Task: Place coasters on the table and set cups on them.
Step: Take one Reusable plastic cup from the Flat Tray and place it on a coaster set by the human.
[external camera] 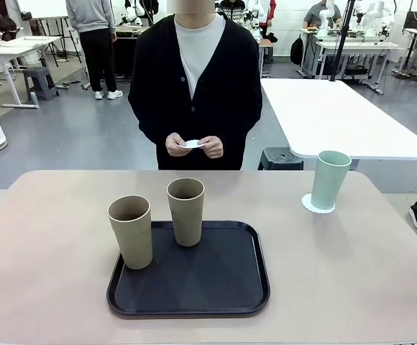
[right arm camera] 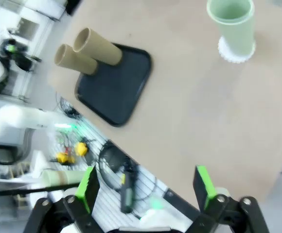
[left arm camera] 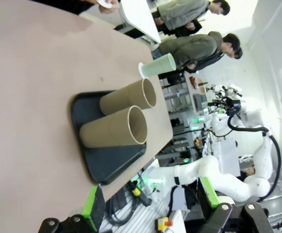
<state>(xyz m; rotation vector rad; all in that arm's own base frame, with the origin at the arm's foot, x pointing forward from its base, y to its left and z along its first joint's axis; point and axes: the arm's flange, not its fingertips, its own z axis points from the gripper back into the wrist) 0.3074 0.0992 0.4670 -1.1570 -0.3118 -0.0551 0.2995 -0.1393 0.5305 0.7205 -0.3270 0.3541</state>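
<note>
While the mint cup sits on its coaster far right on the table, the front view has two beige cups waiting on the tray and the person's hands holding a second coaster, probably laid next. Left wrist view: left fingers spread, empty. Right wrist view: right fingers likewise released.

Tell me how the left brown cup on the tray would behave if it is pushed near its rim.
It would probably tip rather than slide: the cup is tall and narrows toward its base. It looks empty, so likely light. Its matte wall should give fair grip; tipped over on the tray, it might roll in a curve.
</note>
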